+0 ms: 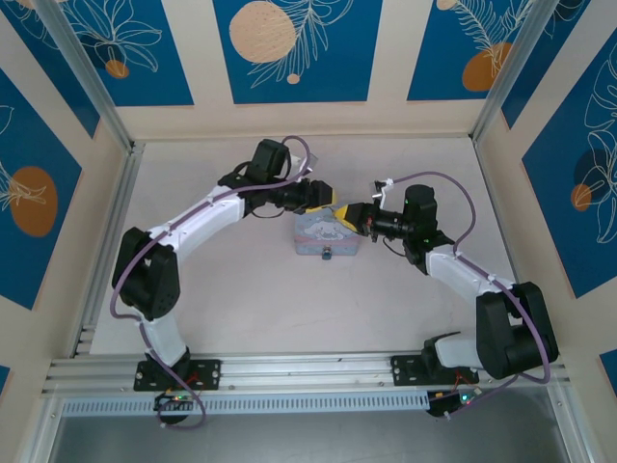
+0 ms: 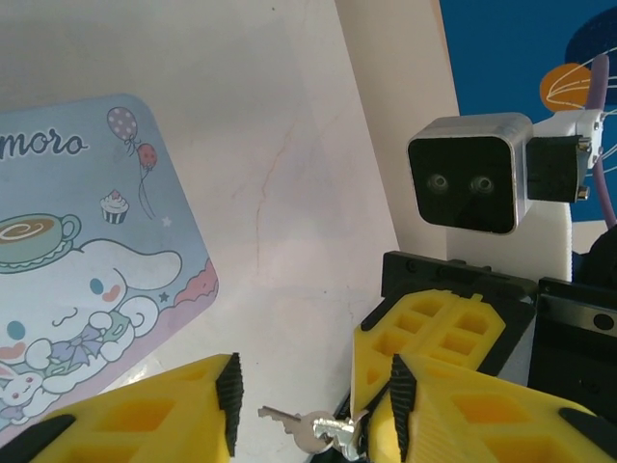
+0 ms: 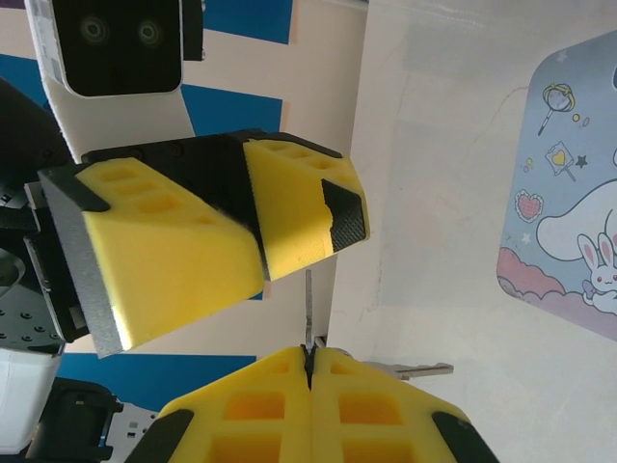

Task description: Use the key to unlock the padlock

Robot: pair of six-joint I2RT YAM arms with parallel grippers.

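**Above box (image 1: 326,239), mid-table: key between two grippers**

Right gripper (image 3: 308,359): fingers pressed tight together, key (image 3: 308,304) pinched between them, blade standing up edge-on. Second key (image 3: 416,368) juts out sideways.
Left gripper (image 2: 313,397): fingers partly open, pads flanking key, gap showing on blade side.
Padlock (image 1: 328,256): tiny, at box's near edge, apart from both grippers.

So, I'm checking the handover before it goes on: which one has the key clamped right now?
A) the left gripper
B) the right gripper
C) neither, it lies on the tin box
B: the right gripper has its fingers pressed shut with the key sticking out from them, while the left gripper has its fingers apart on either side of it.
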